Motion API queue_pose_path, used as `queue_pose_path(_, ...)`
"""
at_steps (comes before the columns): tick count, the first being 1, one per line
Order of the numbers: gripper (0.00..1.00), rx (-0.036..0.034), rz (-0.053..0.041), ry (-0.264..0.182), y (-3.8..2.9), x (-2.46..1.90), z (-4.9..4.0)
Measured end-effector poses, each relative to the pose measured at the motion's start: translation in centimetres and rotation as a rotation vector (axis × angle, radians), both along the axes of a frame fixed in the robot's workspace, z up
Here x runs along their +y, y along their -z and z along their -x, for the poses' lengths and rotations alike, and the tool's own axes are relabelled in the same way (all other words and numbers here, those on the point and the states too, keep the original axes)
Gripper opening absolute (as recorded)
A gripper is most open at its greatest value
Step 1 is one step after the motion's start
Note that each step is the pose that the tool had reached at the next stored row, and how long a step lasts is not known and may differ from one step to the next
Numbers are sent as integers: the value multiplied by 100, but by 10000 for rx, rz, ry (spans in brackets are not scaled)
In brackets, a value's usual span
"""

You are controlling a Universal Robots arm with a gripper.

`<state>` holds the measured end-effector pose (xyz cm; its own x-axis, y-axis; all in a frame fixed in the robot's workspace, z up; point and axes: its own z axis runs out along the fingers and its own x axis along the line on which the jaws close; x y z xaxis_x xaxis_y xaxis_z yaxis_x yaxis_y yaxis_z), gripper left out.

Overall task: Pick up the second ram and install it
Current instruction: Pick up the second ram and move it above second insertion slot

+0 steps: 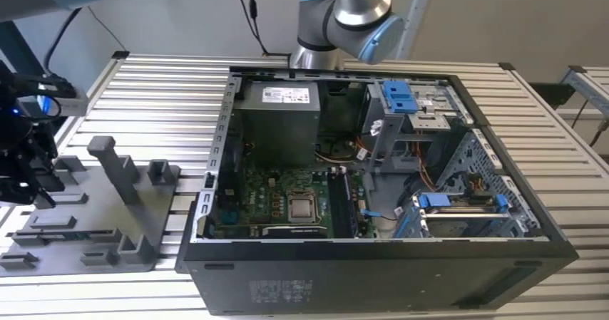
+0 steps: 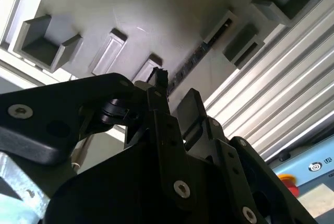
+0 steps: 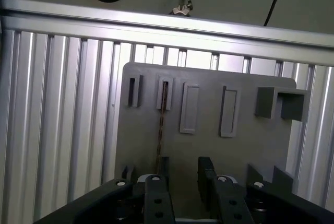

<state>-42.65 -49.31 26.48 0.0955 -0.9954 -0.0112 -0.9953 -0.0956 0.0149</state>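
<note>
Grey plastic fixture plate (image 3: 245, 151) sits directly below the gripper (image 3: 182, 185), on the ribbed aluminium table (image 3: 62, 104). Fingers (image 3: 156, 198) are spread apart, with nothing between them. The second wrist view agrees: gripper (image 2: 175, 92) is spread and the gap is bare.

The second ram (image 3: 161, 125) stands edge-on in a slot of the plate, just ahead of the fingertips, and reads as a slim dark bar. Its near end lines up with one finger rather than with the gap. Whether ram and finger touch cannot be told.

Exterior view: gripper (image 1: 33, 184) hangs over the plate's outer edge. Grey upright post (image 1: 113, 167) stands near it on the plate. The open computer case (image 1: 381, 270) lies beyond the post, well apart from the gripper, with the motherboard (image 1: 285, 192) exposed inside.
</note>
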Motion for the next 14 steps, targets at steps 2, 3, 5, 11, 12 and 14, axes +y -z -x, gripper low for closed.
queue_pose_path(2,36,-1,0,-8,21,-7,0)
queue_pose_path(3,36,0,-1,-14,30,-12,0)
queue_pose_path(5,36,0,-1,-19,50,-17,0)
queue_pose_path(11,36,3,0,-39,106,-27,0)
queue_pose_path(12,36,2,-1,-41,115,-27,-1)
queue_pose_path(14,36,3,-1,-44,135,-27,0)
